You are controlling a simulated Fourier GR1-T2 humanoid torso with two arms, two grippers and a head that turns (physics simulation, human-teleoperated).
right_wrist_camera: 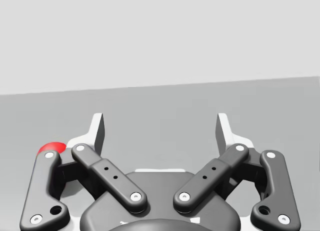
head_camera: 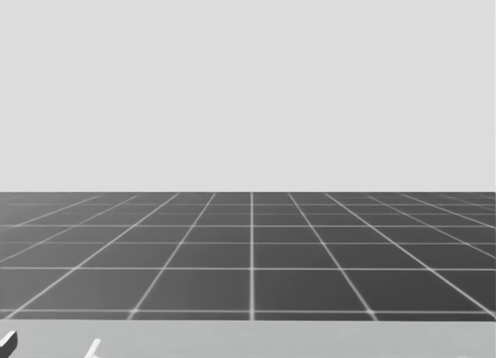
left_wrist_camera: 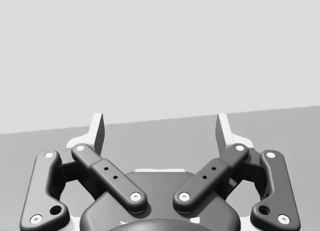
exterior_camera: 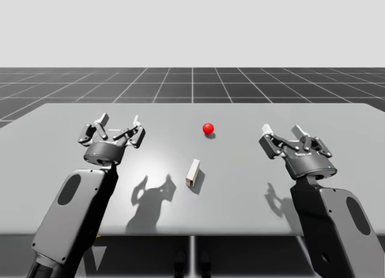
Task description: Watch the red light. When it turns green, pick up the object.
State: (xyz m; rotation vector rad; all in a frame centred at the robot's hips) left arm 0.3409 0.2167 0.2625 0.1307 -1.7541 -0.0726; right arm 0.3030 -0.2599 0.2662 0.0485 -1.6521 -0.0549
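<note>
Grey table (exterior_camera: 240,169) over dark gridded floor (exterior_camera: 192,79), high view: red light (exterior_camera: 208,129) lit, small pale box (exterior_camera: 193,172) lying near it, between left gripper (exterior_camera: 120,124) and right gripper (exterior_camera: 283,133), both spread wide, empty, on forearms (exterior_camera: 75,203) angled upward. Head view: floor beyond table's far edge. Wrist views: each gripper parted likewise, red light beside the right gripper.

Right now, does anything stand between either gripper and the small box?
Nothing visible does. Bare table separates the small box from the left gripper and the right gripper; the red light sits beyond the box, off both paths.
</note>
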